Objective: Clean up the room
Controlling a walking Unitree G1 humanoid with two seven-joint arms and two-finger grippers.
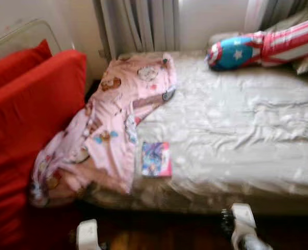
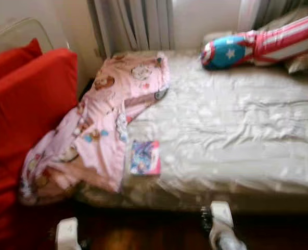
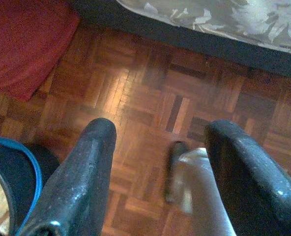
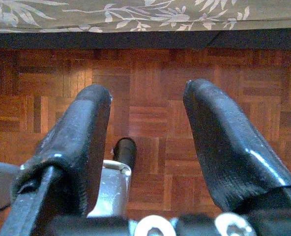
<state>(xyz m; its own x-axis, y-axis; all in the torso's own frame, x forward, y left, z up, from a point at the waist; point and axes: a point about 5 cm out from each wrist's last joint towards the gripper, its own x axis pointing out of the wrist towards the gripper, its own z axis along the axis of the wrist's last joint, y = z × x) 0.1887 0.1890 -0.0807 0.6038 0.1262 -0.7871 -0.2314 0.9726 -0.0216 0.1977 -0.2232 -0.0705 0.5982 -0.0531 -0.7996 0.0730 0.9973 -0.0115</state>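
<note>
1. I'm standing at the side of the bed (image 1: 247, 135) with both arms hanging low. The left pincer (image 3: 158, 172) and right pincer (image 4: 145, 132) are each spread wide over the parquet floor (image 3: 150, 83), holding nothing.
2. I judge the step in hand is closing in on the clutter. I'd square up to the bed edge before raising an arm, because the head views are blurred just now.
3. The nearest item is the small book (image 1: 156, 159), lying flat near the bed's front edge, just right of the blanket's hem. I'd slide one finger under its free side rather than pinch from above.
4. The pink cartoon blanket (image 1: 117, 120) is crumpled and spills off the bed's left corner toward the red cushion (image 1: 34, 120).
5. A star-and-stripe pillow (image 1: 258, 47) lies at the far end.
</note>
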